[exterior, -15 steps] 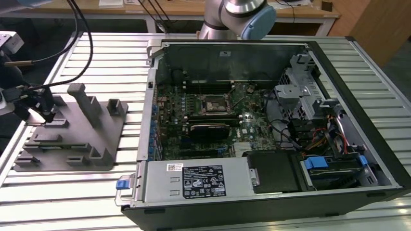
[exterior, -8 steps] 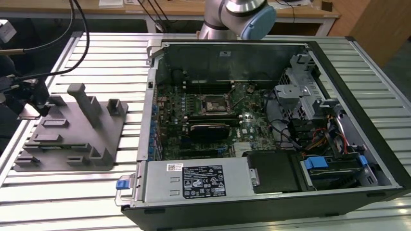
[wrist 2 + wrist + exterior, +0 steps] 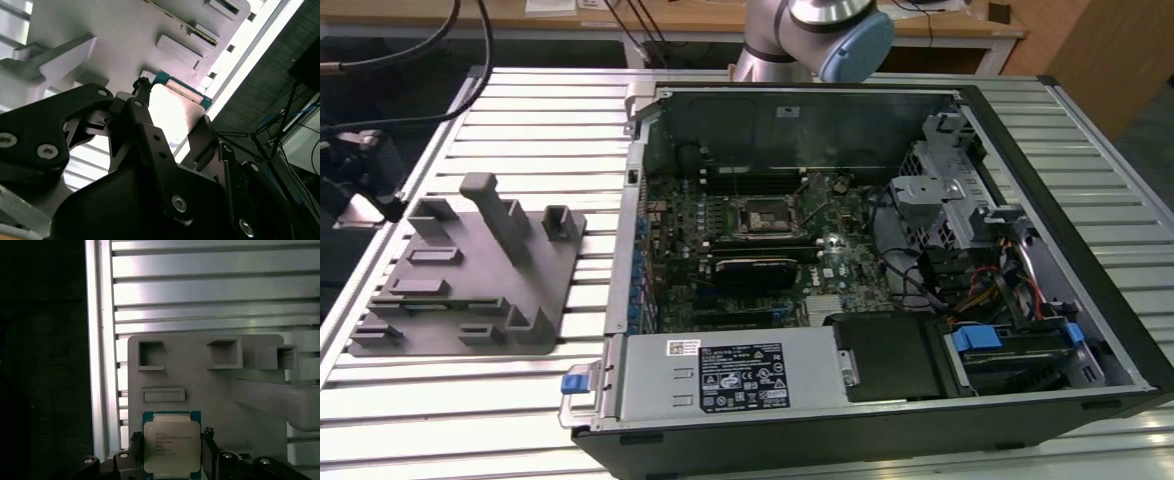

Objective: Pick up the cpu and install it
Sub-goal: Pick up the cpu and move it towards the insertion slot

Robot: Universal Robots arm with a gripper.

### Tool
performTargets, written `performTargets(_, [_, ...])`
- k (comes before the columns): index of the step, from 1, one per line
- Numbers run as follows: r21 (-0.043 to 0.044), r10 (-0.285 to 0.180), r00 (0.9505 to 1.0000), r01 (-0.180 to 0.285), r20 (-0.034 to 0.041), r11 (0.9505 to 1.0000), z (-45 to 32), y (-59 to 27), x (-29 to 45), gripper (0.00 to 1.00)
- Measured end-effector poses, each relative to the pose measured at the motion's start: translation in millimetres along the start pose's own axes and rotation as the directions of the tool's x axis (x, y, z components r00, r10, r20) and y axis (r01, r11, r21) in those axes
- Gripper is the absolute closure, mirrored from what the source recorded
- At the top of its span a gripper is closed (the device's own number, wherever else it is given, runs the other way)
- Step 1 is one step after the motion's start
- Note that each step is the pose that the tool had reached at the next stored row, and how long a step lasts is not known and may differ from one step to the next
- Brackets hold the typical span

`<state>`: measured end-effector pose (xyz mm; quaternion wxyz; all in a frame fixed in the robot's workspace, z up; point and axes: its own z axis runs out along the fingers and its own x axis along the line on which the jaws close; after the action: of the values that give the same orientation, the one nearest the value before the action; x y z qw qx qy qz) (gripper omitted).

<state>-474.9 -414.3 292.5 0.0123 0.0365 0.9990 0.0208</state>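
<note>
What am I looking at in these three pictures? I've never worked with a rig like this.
One robot arm works at a slatted metal table. The exterior view, from a camera off the arm, shows an open computer case on it and, at the exterior view's left, a grey parts holder. Both wrist views come from cameras riding on the arm, looking past its claw. The claw is shut on the cpu, a thin square chip with a silvery top, with that grey parts holder behind it.
</note>
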Motion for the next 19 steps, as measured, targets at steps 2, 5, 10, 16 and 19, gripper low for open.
performTargets(2, [-0.0001,0.000,1.0000,0.000,0.0001,1.0000,-8.6,0.4,-0.2,0.45])
performTargets(5, [-0.0001,0.000,1.0000,0.000,0.0003,1.0000,-21.3,1.0,-0.5,0.45])
performTargets(10, [-0.0002,0.000,1.0000,0.000,0.0013,1.0000,-41.2,2.0,-1.0,0.45])
performTargets(16, [-0.0002,0.000,1.0000,0.000,0.0022,1.0000,-63.3,3.1,-1.5,0.45])
performTargets(19, [-0.0003,0.000,1.0000,0.000,0.0029,1.0000,-73.5,3.6,-1.7,0.45])
